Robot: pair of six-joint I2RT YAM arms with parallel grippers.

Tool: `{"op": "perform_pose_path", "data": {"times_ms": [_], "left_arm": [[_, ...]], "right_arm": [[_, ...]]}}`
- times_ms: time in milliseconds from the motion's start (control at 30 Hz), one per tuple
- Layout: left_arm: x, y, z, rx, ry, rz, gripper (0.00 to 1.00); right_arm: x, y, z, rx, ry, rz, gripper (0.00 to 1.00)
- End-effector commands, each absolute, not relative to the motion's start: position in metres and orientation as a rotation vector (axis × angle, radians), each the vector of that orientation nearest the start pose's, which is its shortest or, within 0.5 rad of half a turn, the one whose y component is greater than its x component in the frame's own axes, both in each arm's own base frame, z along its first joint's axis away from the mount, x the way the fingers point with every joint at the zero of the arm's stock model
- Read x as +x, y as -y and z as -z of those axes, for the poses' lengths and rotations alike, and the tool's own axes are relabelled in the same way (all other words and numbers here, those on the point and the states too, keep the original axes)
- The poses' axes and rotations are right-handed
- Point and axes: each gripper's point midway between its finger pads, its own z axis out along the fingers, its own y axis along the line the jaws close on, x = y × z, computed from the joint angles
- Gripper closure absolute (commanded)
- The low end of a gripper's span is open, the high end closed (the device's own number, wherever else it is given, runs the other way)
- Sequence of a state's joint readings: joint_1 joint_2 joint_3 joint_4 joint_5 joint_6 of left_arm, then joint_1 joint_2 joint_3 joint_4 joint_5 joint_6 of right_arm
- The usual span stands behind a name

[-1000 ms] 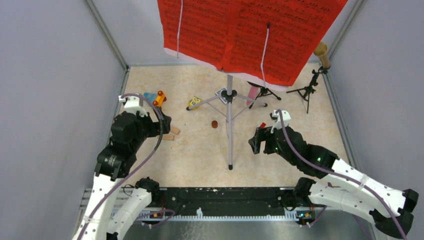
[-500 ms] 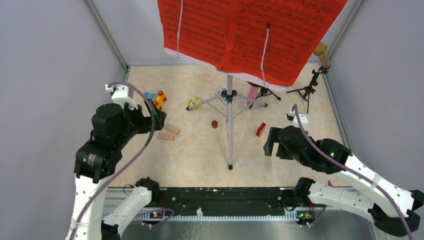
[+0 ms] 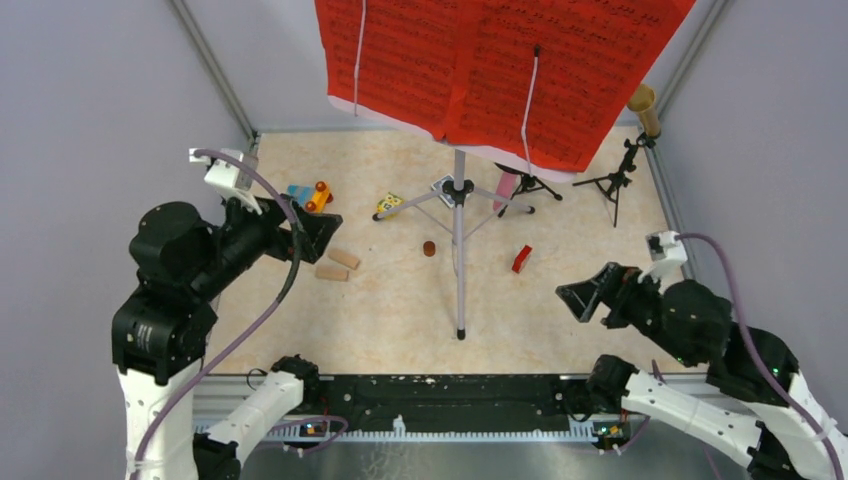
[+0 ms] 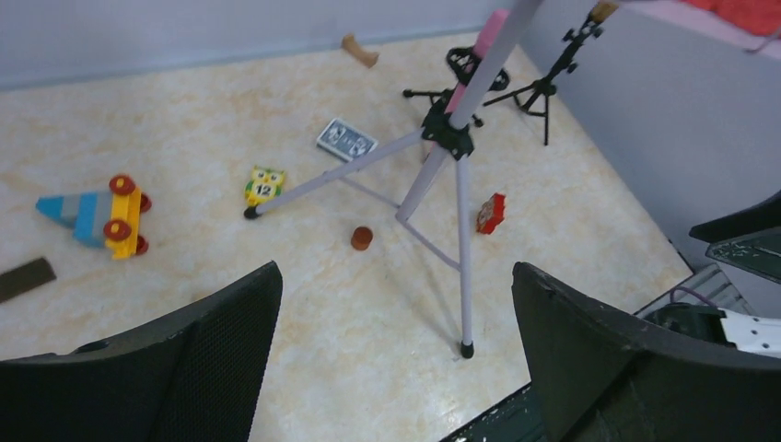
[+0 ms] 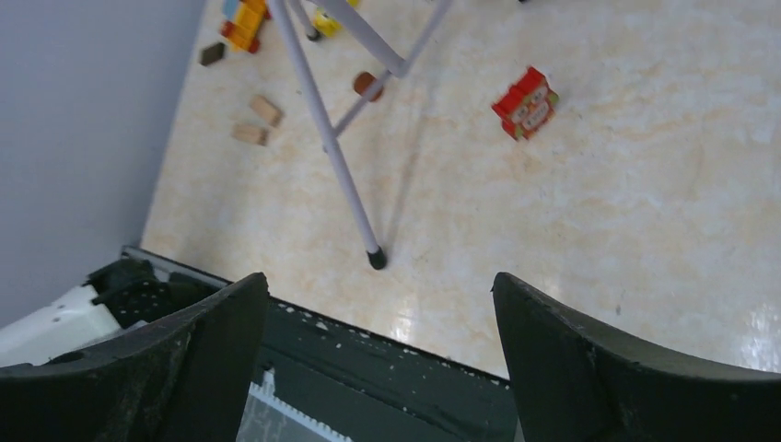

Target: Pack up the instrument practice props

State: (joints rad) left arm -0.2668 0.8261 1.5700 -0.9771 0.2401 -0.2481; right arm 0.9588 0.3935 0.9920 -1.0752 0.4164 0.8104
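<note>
- Red sheet-music pages (image 3: 500, 70) fill the far middle of the top view, spread on the stand high above the silver tripod pole (image 3: 459, 250), whose legs splay over the middle of the table
- Just right of the pole's hub is the pink microphone (image 3: 507, 186); the gold microphone (image 3: 643, 108) stands upright in the far right corner, and the black mic tripods (image 3: 612, 183) are beside and under them
- The left gripper (image 3: 322, 235) hangs at the left above the wooden blocks (image 3: 338, 265), jaws spread and holding nothing; the right gripper (image 3: 582, 300) sits near right, also spread and empty, well apart from every prop
- Judging by this, nothing is packed yet: pages, stand, both microphones and both tripods are all left to gather, and no box or bag for them shows
- The left wrist view looks under the pages: its fingers (image 4: 221, 359) stand wide apart, framing the tripod legs, and it shows plainly the blue card deck (image 4: 346, 140), hard to make out from above; of the pages it catches only a corner
- The right wrist view shows the foot of one tripod leg, the red block (image 5: 526, 102) and the table's near edge, and the wooden blocks and toy car further off, with bare table between its wide-set fingers (image 5: 184, 368); no microphone or page appears here
</note>
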Motion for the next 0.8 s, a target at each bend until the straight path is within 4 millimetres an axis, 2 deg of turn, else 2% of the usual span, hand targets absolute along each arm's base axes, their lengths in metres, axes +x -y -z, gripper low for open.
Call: {"op": "perform_pose_path", "data": {"times_ms": [0, 267, 367, 533, 667, 767], "left_arm": [[0.177, 0.124, -0.478, 0.349, -1.623, 0.67, 0.02], [0.186, 0.167, -0.524, 0.527, -1.536, 0.768, 0.07], [0.191, 0.191, -0.535, 0.59, -1.52, 0.807, 0.07], [0.192, 0.233, -0.557, 0.683, -1.468, 0.948, 0.08], [0.191, 0.25, -0.581, 0.675, -1.384, 1.061, 0.09], [0.194, 0.261, -0.595, 0.647, -1.332, 1.133, 0.1]], "right_arm": [[0.116, -0.098, -0.338, -0.042, -1.812, -0.832, 0.1], [0.113, -0.105, -0.423, -0.38, -1.586, -0.75, 0.1], [0.116, -0.109, -0.459, -0.439, -1.494, -0.719, 0.1], [0.13, -0.12, -0.511, -0.427, -1.42, -0.692, 0.13], [0.144, -0.117, -0.541, -0.31, -1.393, -0.681, 0.14], [0.148, -0.109, -0.563, -0.21, -1.352, -0.698, 0.2]]}}
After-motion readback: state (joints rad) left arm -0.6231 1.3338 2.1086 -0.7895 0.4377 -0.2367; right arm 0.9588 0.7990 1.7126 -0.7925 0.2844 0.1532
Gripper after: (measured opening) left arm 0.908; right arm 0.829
